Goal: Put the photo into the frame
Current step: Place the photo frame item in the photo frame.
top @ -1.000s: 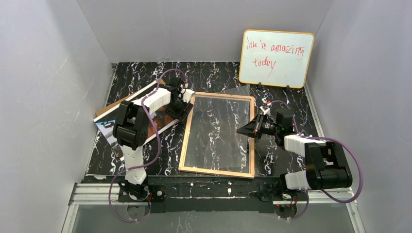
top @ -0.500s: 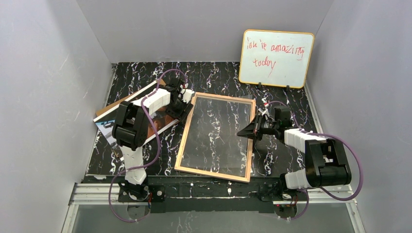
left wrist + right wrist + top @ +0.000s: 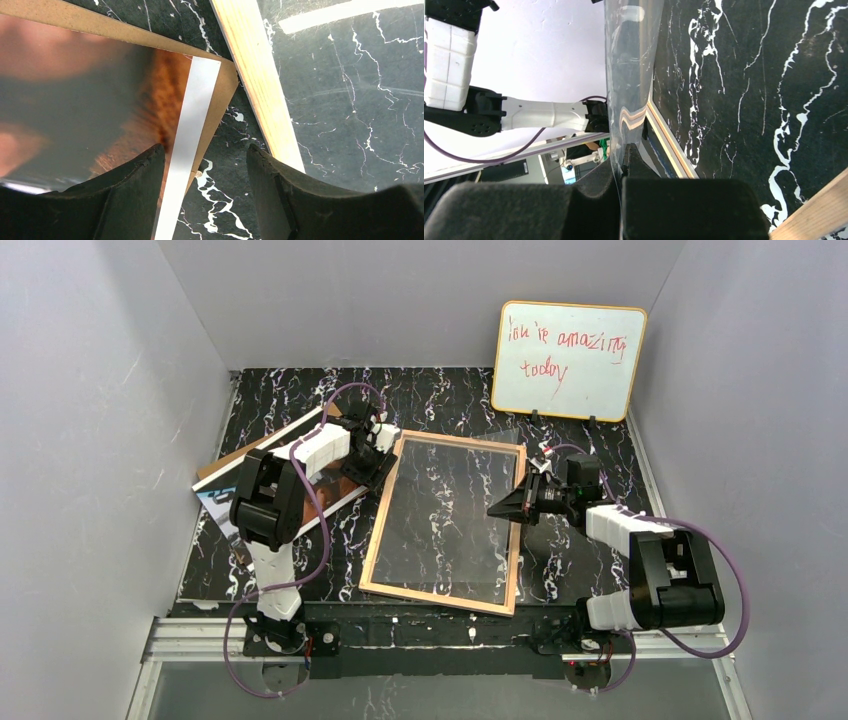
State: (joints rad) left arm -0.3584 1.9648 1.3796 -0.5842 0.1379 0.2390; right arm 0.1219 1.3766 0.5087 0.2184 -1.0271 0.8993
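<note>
**Item 1, the frame** [image 3: 436, 599]: a thin rectangular rim of pale tan wood with a straight grain. It is lying flat on the table [image 3: 440, 400], a black stone-look surface veined in white, and the veins are showing through its middle.

**Item 2, clear pane** [image 3: 631, 60]: a thin, glossy, see-through sheet, bowing and throwing reflections. I am pinching it with my right gripper [image 3: 624, 167]. Both dark padded fingers are pressing together on its edge, just at the frame's right rim. The sheet seems to be lifting off the frame at the far right corner, though it is hard to trace from above.

**Item 3, the photo** [image 3: 75, 100]: a glossy rectangular print, dark with orange-brown tones and a flat white border. It is lying just left of the frame, with its corner near the frame's left rim.

**Item 4, backing board** [image 3: 223, 92]: a matte brown board lying under the photo. Its corner is poking out past the white border and reaching the frame's wood rim.

**Item 5, left gripper** [image 3: 205, 165]: I am holding it spread wide and gripping nothing. One blunt black finger is sitting over the photo. The other is sitting over bare table beside the frame's left rim.

**Item 6, whiteboard** [image 3: 567, 360]: orange-rimmed, round-cornered, with red handwriting. It is standing upright beyond the frame's far right corner.
</note>
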